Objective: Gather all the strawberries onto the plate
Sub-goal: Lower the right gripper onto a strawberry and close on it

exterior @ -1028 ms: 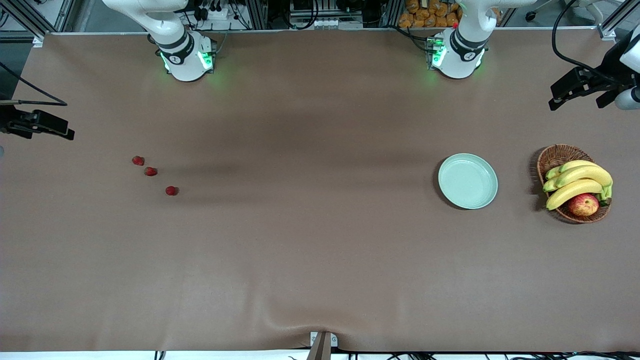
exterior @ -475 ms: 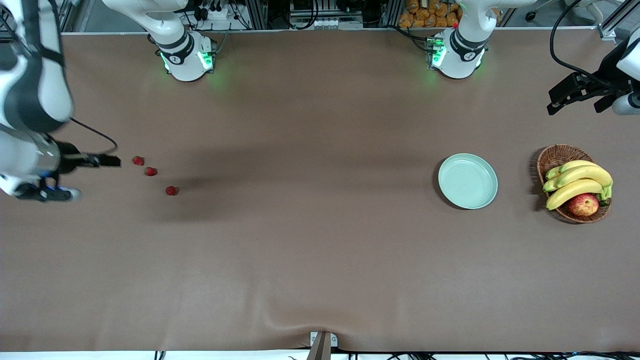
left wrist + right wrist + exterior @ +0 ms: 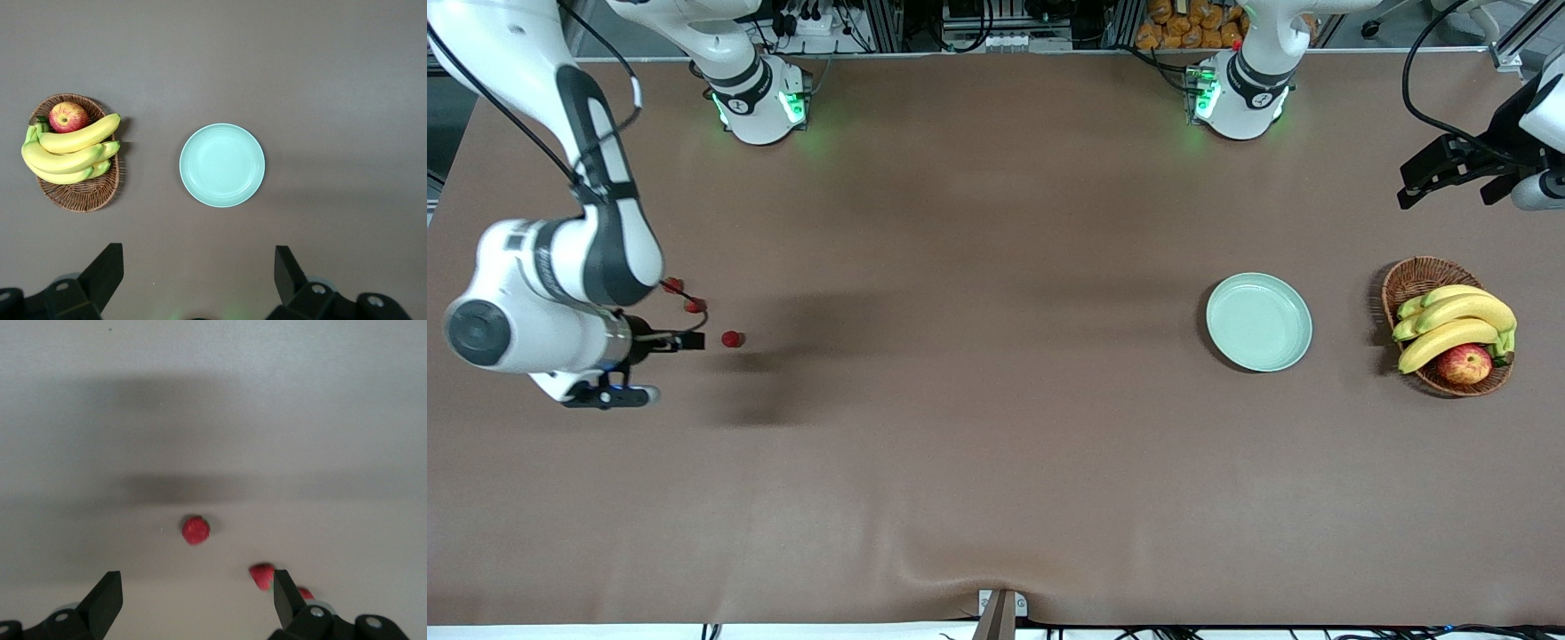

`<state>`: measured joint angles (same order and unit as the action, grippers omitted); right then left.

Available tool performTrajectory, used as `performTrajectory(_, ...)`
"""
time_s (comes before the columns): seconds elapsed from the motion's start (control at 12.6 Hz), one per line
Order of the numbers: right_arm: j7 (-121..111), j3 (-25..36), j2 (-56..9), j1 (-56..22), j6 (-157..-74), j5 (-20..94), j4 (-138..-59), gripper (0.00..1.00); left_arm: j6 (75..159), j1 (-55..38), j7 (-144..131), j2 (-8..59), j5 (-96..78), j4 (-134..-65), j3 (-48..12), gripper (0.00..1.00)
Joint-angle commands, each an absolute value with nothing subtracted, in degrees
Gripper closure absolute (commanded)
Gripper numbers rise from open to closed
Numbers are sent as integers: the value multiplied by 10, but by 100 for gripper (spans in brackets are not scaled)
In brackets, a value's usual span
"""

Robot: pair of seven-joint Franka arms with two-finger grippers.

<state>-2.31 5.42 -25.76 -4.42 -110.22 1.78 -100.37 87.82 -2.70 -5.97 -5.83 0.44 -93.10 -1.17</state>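
- The right gripper (image 3: 680, 341) hangs low over the table (image 3: 996, 444) at the right arm's end, its fingers (image 3: 107, 597) spread wide with nothing between them.
- Three strawberries lie in a short slanting row just beside that gripper. The nearest strawberry (image 3: 732, 339) sits just off the fingertips, toward the table's middle, apart from them.
- The middle strawberry (image 3: 694, 305) and the farthest strawberry (image 3: 672, 285) lie farther from the front camera, partly covered in the front view by the right arm's wrist.
- In the right wrist view one berry lies ahead, between the two fingers' lines, and the other two lie close to one finger.
- The plate (image 3: 1259, 321) lies bare toward the left arm's end, well apart from the berries.
- A wicker basket (image 3: 1418, 277) with bananas (image 3: 1458, 324) and an apple (image 3: 1464, 364) stands beside the plate, closer to the table's end.
- The left gripper (image 3: 1449, 169) waits high over that end, fingers (image 3: 105, 270) spread, holding nothing; its wrist view looks down on plate and basket.
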Motion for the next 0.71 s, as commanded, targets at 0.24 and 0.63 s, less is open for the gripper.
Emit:
performTrajectory(0.24, -23, 55, -329, -44, -1137, 24, -1020, 0, 888, -27, -63, -58, 4, -933, -12, 0)
performTrajectory(0.63, -22, 47, -341, -49, -1136, 24, -1035, 0, 888, -27, -63, -59, 4, -933, -12, 0)
